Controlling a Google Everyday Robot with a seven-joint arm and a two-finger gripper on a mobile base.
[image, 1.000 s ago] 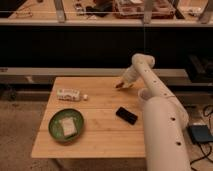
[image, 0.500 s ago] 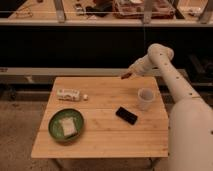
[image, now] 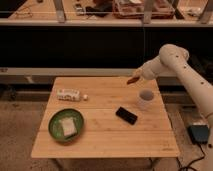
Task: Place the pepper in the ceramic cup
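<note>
My gripper (image: pixel 136 77) hangs above the table's far right part, up and to the left of the white ceramic cup (image: pixel 145 99). It is shut on the small red-brown pepper (image: pixel 132 80), which sticks out to the left of the fingers, clear of the table. The cup stands upright near the table's right edge, apart from the gripper. My white arm (image: pixel 185 70) comes in from the right.
A black phone-like slab (image: pixel 126 115) lies left of the cup. A green round plate (image: pixel 66 125) with a pale sponge-like block sits at the front left. A small white bottle (image: pixel 69 94) lies at the left back. The wooden table (image: pixel 105 142) stands before dark shelving.
The arm has swung from over the table's middle to the right, uncovering the cup. The gripper with the pepper has risen off the table's far edge and moved right.
</note>
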